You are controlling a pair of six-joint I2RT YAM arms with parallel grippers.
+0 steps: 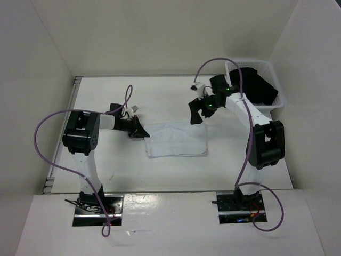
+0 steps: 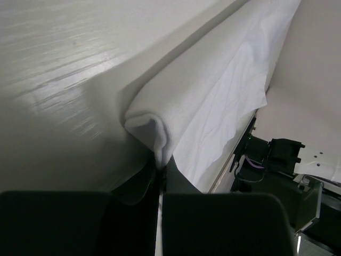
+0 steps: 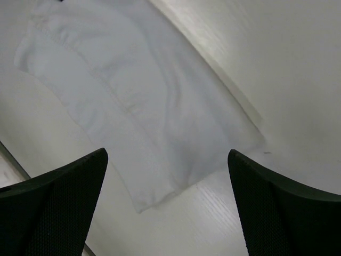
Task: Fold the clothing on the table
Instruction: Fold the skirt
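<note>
White-walled enclosure, with a flat white rectangular bench (image 1: 106,101) and a metal rail (image 1: 59,144) down its left edge.

The clothing (image 1: 176,140) is a thin white wrinkly fabric garment. It lies on the bench around the middle, between my two arms, as a rough rectangle with the long side running left-right. It's mostly flat with a few soft creases. A faint stitched hem line shows on it in the right wrist view.

The left gripper (image 1: 139,129) is down at bench level on the clothing's far-left corner. The left wrist view confirms the grab: jaws clenched on a bunched fold of the white fabric, cloth puckered up right at the pinch. The rest of the garment runs away flat from there.

The right gripper (image 1: 198,112) hangs over the clothing's far-right corner, apart from the cloth. Its jaws are spread wide with nothing between them. Its wrist camera looks down past the two dark fingers (image 3: 58,202) at the clothing and bare bench below.

Further out, a white plastic lattice basket (image 1: 281,96) sits at the far-right corner of the bench, just behind the right arm's wrist. A black garment (image 1: 259,88) is bunched inside it. A purple cable (image 1: 40,138) loops off each arm.
</note>
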